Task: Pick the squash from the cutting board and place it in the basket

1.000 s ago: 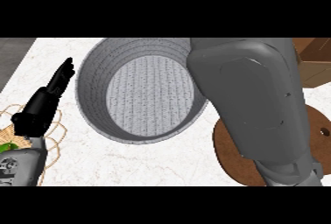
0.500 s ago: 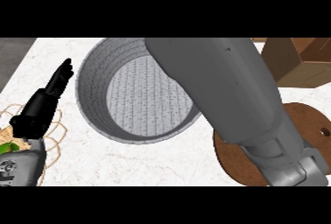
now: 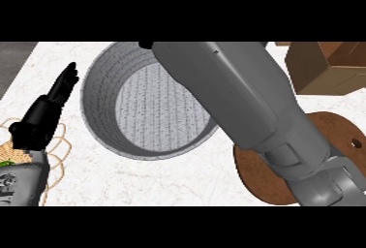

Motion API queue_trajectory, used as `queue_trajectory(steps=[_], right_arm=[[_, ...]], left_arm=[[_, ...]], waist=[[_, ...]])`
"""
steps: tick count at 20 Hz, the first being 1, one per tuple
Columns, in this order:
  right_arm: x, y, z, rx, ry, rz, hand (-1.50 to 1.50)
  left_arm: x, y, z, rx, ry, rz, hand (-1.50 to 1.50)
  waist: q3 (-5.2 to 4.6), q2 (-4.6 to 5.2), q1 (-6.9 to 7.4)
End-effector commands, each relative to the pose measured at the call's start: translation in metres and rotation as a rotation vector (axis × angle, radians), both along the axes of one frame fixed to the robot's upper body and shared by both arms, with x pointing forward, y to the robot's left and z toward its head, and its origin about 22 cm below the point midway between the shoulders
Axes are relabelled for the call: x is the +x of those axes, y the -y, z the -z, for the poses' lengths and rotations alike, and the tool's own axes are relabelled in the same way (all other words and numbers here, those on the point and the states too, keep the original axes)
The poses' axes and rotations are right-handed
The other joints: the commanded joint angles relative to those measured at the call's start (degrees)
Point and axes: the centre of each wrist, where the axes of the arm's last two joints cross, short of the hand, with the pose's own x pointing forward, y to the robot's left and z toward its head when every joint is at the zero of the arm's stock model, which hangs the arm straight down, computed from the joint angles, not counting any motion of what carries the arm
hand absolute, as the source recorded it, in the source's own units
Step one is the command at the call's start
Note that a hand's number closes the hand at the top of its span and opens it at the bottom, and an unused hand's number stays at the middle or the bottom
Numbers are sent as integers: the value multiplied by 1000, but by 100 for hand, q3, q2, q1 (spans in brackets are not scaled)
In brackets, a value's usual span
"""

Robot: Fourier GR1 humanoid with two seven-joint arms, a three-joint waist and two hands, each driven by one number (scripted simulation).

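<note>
Basket [image 3: 100, 111]: grey, matt, fine woven-looking ribbing inside. Table [image 3: 178, 179]: white stone look, faint veining, smooth. Cutting board [image 3: 336, 131]: brown wood, dull. Box [image 3: 325, 68]: brown cardboard, matt. Forearm [image 3: 236, 97]: smooth grey shell. Left robot hand [image 3: 43, 116]: black, matt.

The right forearm [image 3: 243, 111] lies across the middle, covering the right-hand rim of the basket [image 3: 100, 121] and a good part of the round brown board [image 3: 332, 128], which also runs off the right edge. Of the right hand [image 3: 145, 45] only a black sliver shows at the top, so what it holds, if anything, cannot be told. The cardboard box [image 3: 325, 68] is cut by the right edge. At lower left a tan looped thing [image 3: 57, 140] passes behind the left forearm [image 3: 22, 186]; the green scrap [image 3: 6, 163] there is too small to name.
</note>
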Motion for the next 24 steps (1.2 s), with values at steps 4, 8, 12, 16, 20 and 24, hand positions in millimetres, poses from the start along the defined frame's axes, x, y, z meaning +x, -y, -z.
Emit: queue_trajectory(steps=[4, 8, 12, 16, 20, 24], right_arm=[[9, 0, 7, -5, -120, -17, -150], [0, -4, -8, 70, -138, -71, -150], [6, 5, 3, 205, -40, -49, -150], [7, 24, -16, 485, 99, 61, -150], [15, 49, -25, 619, 232, 218, -150], [16, 80, -21, 715, 324, 327, -150]], left_arm=[[-3, -13, 3, 9, 7, -4, 0], [0, 8, 6, 5, 3, 5, 0], [-16, -2, 9, 3, -1, 10, 0], [-7, -9, 2, 6, 12, -4, 0], [-7, 2, 4, -8, -17, 20, 0], [-17, -3, 7, -9, -14, -2, 0]], waist=[[3, -1, 2], [5, -13, -12], [7, -11, 16], [11, -14, 1], [9, -11, -26], [13, -53, -98]])
